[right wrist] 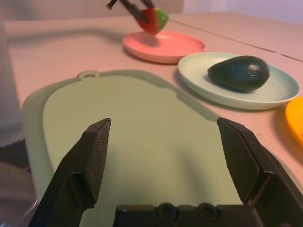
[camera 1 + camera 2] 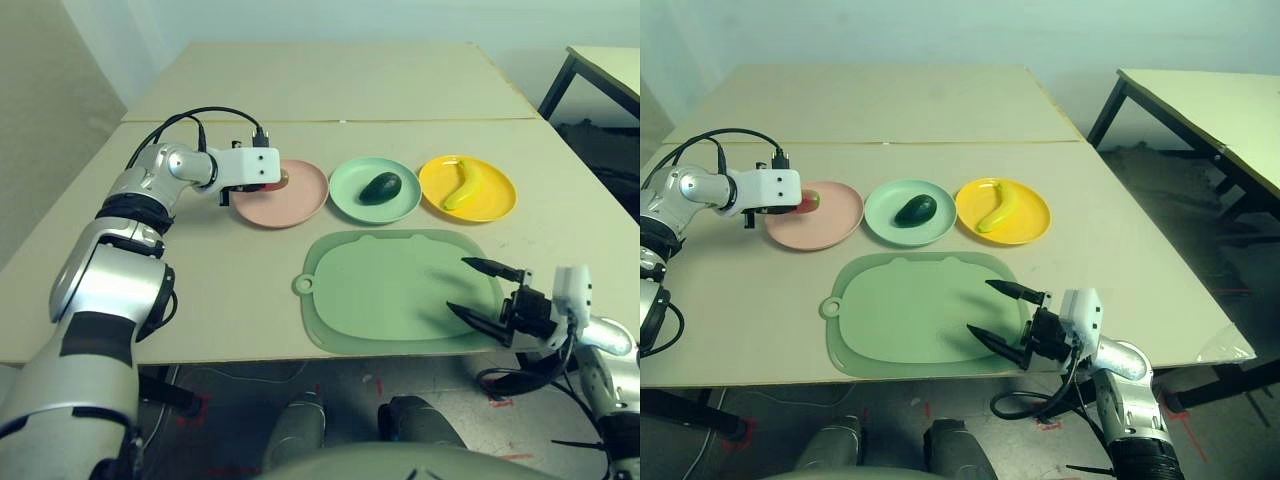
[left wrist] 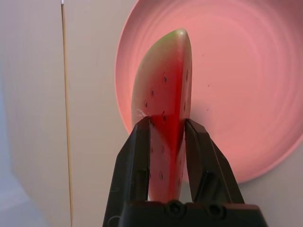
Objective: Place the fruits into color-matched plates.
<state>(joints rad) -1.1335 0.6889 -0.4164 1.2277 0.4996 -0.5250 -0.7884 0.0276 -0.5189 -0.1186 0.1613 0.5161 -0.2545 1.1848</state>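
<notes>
The left gripper (image 3: 168,127) was clamped on the watermelon (image 3: 165,101), pinching the wedge across its flat red faces with the green rind tip pointing away from the wrist. It hung over the left rim of the pink plate (image 2: 295,205), not yet resting on it. To finish the step well, I judged the arm should carry the wedge a little further in toward the plate's middle, lower it until it touched, and only then part the fingers (a release at the rim could tip it onto the table).

The avocado (image 2: 380,187) already lay in the green plate (image 2: 345,185) and the banana (image 2: 462,185) in the yellow plate (image 2: 495,205), both well apart from the left arm's path. The right gripper (image 2: 485,290) sat with its fingers spread wide and holding nothing, low over the near-right corner of the green mat (image 2: 390,290), out of the way. Nothing stood between wedge and plate.
</notes>
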